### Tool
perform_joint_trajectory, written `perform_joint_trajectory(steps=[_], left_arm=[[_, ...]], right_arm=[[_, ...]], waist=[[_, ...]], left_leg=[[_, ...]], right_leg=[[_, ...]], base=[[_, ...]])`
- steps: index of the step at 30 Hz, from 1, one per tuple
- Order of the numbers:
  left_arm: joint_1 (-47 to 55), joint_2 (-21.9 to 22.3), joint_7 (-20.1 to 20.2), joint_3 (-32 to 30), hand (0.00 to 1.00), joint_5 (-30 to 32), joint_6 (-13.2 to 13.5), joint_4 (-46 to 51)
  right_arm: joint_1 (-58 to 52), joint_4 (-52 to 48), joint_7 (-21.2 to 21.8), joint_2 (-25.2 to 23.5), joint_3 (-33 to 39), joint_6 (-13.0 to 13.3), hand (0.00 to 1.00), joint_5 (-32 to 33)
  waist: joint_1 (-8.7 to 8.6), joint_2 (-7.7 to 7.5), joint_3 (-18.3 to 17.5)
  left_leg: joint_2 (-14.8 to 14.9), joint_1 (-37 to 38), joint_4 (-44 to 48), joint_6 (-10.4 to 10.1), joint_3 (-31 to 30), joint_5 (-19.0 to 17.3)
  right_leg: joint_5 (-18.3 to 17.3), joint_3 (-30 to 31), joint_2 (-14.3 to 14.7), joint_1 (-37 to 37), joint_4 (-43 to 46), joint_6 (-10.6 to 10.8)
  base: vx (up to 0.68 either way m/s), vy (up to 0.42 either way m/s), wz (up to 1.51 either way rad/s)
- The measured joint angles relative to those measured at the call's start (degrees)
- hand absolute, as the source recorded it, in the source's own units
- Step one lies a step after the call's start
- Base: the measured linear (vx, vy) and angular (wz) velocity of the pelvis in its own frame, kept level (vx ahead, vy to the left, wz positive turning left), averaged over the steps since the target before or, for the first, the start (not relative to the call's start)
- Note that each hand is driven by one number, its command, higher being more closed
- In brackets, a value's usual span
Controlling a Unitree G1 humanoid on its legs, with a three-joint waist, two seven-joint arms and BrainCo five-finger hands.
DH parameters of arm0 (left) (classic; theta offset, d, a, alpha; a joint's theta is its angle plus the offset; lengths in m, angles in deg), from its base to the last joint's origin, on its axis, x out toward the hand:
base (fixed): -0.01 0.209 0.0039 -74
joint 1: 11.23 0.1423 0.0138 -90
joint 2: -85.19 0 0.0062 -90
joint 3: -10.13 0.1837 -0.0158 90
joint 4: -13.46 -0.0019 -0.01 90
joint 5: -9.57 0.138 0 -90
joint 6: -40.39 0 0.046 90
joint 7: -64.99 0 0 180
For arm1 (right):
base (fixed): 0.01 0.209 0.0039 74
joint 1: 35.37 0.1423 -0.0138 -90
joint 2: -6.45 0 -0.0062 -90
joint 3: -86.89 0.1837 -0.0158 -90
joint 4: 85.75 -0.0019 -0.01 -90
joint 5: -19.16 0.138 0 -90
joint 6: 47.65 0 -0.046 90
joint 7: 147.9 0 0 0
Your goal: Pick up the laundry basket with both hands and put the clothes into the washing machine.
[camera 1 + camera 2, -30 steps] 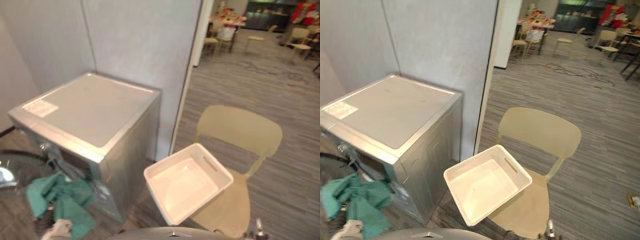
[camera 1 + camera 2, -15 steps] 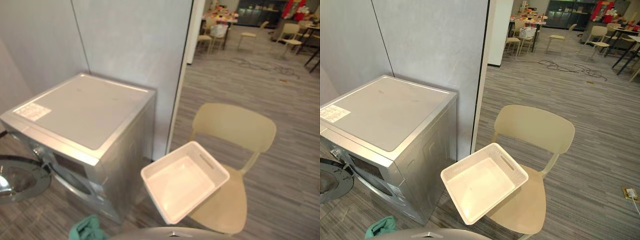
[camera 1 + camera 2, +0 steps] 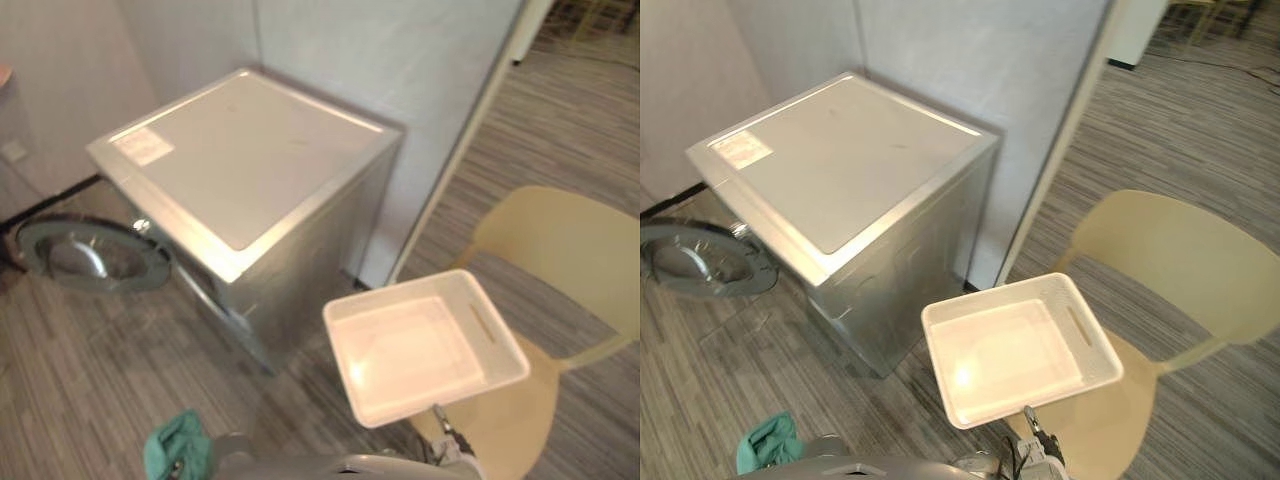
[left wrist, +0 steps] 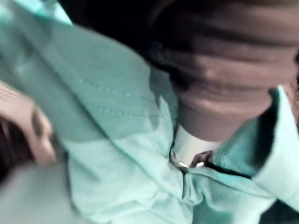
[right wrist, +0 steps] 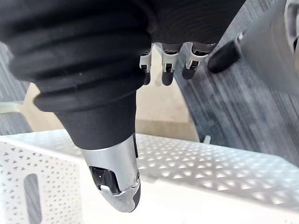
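— Head views first?
— Showing a washer (image 3: 250,170) against the wall (image 3: 400,60), round door (image 3: 90,255) standing wide open at its left. Just right of the washer, a white basket (image 3: 410,350) resting on the seat of a beige chair (image 3: 560,250), with nothing inside. Low at the robot's left side, a bunch of green cloth (image 3: 178,448), well apart from both door and basket.
— Left wrist next?
— Looking along the left hand (image 4: 219,93): dark cover very close, cloth draped around it and spreading past it on all sides. Closed on the cloth; much buried in the folds.
— And the right wrist?
— Looking along the right hand (image 5: 107,93), hanging just beside the basket's rim. Fingers (image 5: 166,63) loosely bent in a row, well clear of the thumb (image 5: 114,186), with nothing between them: slack and empty. Past the fingers, chair seat and striped floor (image 5: 243,121). Thumb pointing toward the basket's perforated wall; touching or apart, hard to say.
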Motion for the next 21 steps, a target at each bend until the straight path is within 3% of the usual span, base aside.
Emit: perform_joint_trajectory(steps=[1, 2, 3, 4, 5, 6, 9, 11, 12, 13, 14, 15, 16, 18, 20, 21], left_arm=[[-0.9, -0.5, -0.3, 3.3, 1.00, -0.1, 0.4, 0.4], [-2.2, -1.9, -0.5, 5.2, 1.00, -0.5, 0.5, 0.5], [-2.8, -3.9, -0.8, 6.0, 1.00, -1.4, 0.8, 0.6], [-3.3, -5.3, -1.0, 6.8, 1.00, -2.1, 0.7, 0.5], [-3.7, -6.0, -1.1, 8.4, 1.00, -2.3, 0.6, 0.1], [-4.4, -5.5, -0.9, 10.2, 1.00, -2.2, 0.6, 0.0], [-5.0, -3.8, -0.4, 16.9, 1.00, -1.3, 0.5, 0.3], [-5.0, -3.8, 0.3, 17.6, 1.00, -0.3, 0.5, 0.3], [-4.7, -4.1, 0.3, 18.7, 1.00, 0.6, 0.5, 0.2], [-4.2, -4.6, 0.4, 20.6, 1.00, 2.3, 0.5, 0.2], [-4.2, -5.3, 0.4, 21.8, 1.00, 3.1, 0.5, 0.2], [-3.9, -7.0, 0.3, 22.4, 1.00, 4.9, 0.5, -0.3], [-4.0, -8.7, 0.2, 23.0, 1.00, 5.8, 0.4, -0.3], [-4.4, -8.6, 0.2, 23.6, 1.00, 5.7, 0.3, -0.3], [-5.1, -6.5, 0.3, 23.9, 1.00, 5.7, 0.3, -0.3], [-5.5, -5.1, 0.5, 24.0, 1.00, 6.0, 0.3, -0.1]], right_arm=[[-0.7, 2.2, -0.3, 0.4, 0.9, -0.5, 0.00, 0.0], [-0.6, 3.8, -0.3, -0.3, 0.8, -0.8, 0.00, 0.0], [0.0, 4.3, -0.4, -2.0, 0.6, -1.6, 0.00, 0.0], [0.1, 4.3, -0.4, -3.2, 0.7, -1.6, 0.00, 0.0], [-0.6, 4.3, -0.4, -3.0, 0.8, -1.6, 0.00, 0.0], [-1.1, 4.2, -0.5, -2.3, 0.8, -1.5, 0.00, -0.1], [-1.4, 3.7, -1.5, -0.5, 0.2, -1.5, 0.00, 0.1], [-1.2, 3.6, -1.6, 0.4, 0.3, -0.9, 0.00, 1.8], [-1.5, 3.7, -1.6, 1.0, 0.6, -0.3, 0.00, 2.6], [-2.1, 3.6, -1.5, 1.6, 0.5, -0.1, 0.00, 2.9], [-2.1, 3.6, -1.4, 1.4, 0.5, -0.2, 0.00, 2.9], [-1.8, 3.7, -1.4, 0.2, 0.1, -0.7, 0.00, 2.7], [-1.9, 3.7, -1.3, -2.1, -1.1, -1.1, 0.00, 2.8], [-2.9, 2.8, -0.8, -4.0, -2.3, -1.2, 0.00, 2.9], [-3.9, 1.2, -0.1, -3.9, -3.3, -1.3, 0.00, 2.9], [-4.9, 1.3, 0.3, -4.5, -2.7, -1.4, 0.00, 2.8]], waist=[[-0.61, -0.76, 0.3], [-0.41, -0.27, 0.4], [-0.21, -1.28, 0.2], [-0.58, -2.88, 0.1], [-1.05, -2.77, 0.0], [-1.16, -2.33, -0.5], [-0.21, -1.98, -1.7], [-0.06, -2.07, -1.7], [0.10, -2.13, -1.6], [0.19, -1.10, -1.4], [0.10, -0.75, -1.0], [0.02, -1.48, -0.6], [-0.08, -2.54, -0.3], [-0.58, -3.45, 0.0], [-1.82, -3.37, 0.2], [-2.72, -3.44, 0.2]], left_leg=[[-2.1, 0.8, -3.6, -0.9, -0.3, -1.0], [-2.4, 0.2, -5.2, -1.2, -1.4, -0.9], [-2.4, -0.3, -6.2, -2.3, -1.7, -0.5], [-3.6, -0.2, -6.0, -3.5, -1.9, -1.2], [-4.3, 0.0, -5.6, -6.3, -2.6, -3.5], [-4.4, -0.1, -4.8, -6.6, -2.5, -5.8], [-9.8, -2.8, -1.2, -4.3, -1.7, -9.9], [-12.2, -3.0, 0.0, -2.7, -1.2, -10.8], [-13.7, -2.2, -0.2, -1.6, -1.1, -11.2], [-14.5, -0.1, -1.8, -0.2, -1.4, -11.3], [-14.5, 1.0, -2.5, 0.2, -1.5, -11.3], [-14.1, 3.2, -4.6, 1.2, -2.1, -10.9], [-13.9, 5.1, -7.0, 2.0, -2.7, -10.9], [-14.4, 7.8, -10.3, 2.8, -2.7, -10.3], [-15.2, 9.5, -12.6, 3.0, -2.5, -10.2], [-15.6, 11.1, -14.3, 2.8, -2.2, -10.2]], right_leg=[[1.2, -1.2, -3.7, -2.2, 7.3, -0.3], [-1.4, -1.1, -3.6, -3.6, 7.3, 4.0], [-1.9, -1.6, 0.3, -2.7, -2.7, 4.1], [3.7, -2.1, 1.1, -2.5, -5.9, 0.1], [5.2, -4.8, 0.0, -0.3, -5.7, 1.7], [5.3, -5.7, -0.7, 0.5, -4.5, 1.8], [7.1, -6.1, -7.8, -0.5, 0.0, 2.0], [9.4, -5.3, -11.4, -2.1, 3.2, -1.0], [13.1, -2.9, -13.5, -3.6, 6.5, -6.3], [18.6, 3.4, -14.5, -6.6, 11.0, -12.7], [16.6, 7.5, -14.0, -8.3, 13.4, -11.8], [7.9, 15.5, -10.0, -12.2, 19.4, -8.1], [1.0, 20.2, -4.0, -15.2, 23.8, -7.3], [-4.9, 20.1, 3.1, -19.2, 27.0, -8.2], [-7.3, 17.3, 7.7, -22.1, 24.9, -7.9], [-6.9, 13.9, 8.5, -22.0, 19.3, -7.7]], base=[[0.06, 0.352, 1.28], [-0.01, 0.342, 1.31], [-0.05, 0.200, 0.96], [-0.02, 0.125, 0.99], [0.02, 0.139, 1.03], [0.02, 0.245, 0.90], [0.03, 0.331, 0.33], [0.05, 0.307, 0.15], [0.10, 0.427, 0.17], [0.07, 0.348, 0.17], [0.10, 0.334, 0.10], [0.08, 0.162, 0.12], [0.08, 0.115, 0.14], [0.07, 0.060, 0.14], [0.11, 0.008, 0.35], [0.19, -0.043, 0.60]])
